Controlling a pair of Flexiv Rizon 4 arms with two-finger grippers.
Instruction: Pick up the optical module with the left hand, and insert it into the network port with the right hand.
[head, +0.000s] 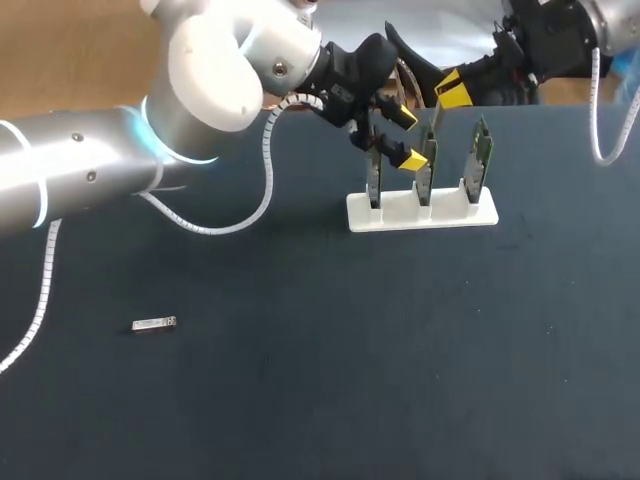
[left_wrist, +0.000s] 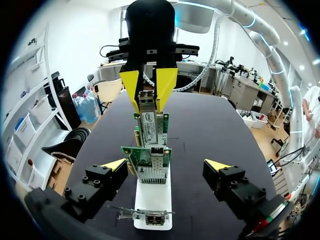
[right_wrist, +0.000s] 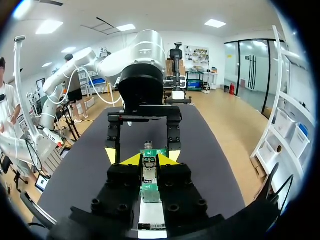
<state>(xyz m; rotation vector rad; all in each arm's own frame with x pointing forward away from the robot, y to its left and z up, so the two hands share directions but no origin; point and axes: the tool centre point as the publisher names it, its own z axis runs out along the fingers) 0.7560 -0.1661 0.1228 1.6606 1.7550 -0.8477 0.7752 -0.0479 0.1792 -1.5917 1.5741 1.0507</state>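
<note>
One small silver module (head: 153, 324) lies flat on the dark tabletop (head: 400, 380), on the left side and well apart from everything else. Nothing is touching it. Farther back stands a white stand (head: 420, 213) with three green cards (head: 425, 168) stuck upright in it, side by side in a row. The left arm comes in from the left and its hand (head: 408, 139) hangs over the left end of that row. Its two yellow fingers are spread wide and hold nothing; the cards and the stand sit in the gap between them, and neither finger touches them. At the middle of the row, the right arm comes in from the right. Its hand (right_wrist: 149, 160) points down onto the top of a card, and its yellow fingers are squeezed close together on a little silver block (left_wrist: 146, 99) at the top edge of that card. I cannot tell if that block is part of the card or a loose piece.
</note>
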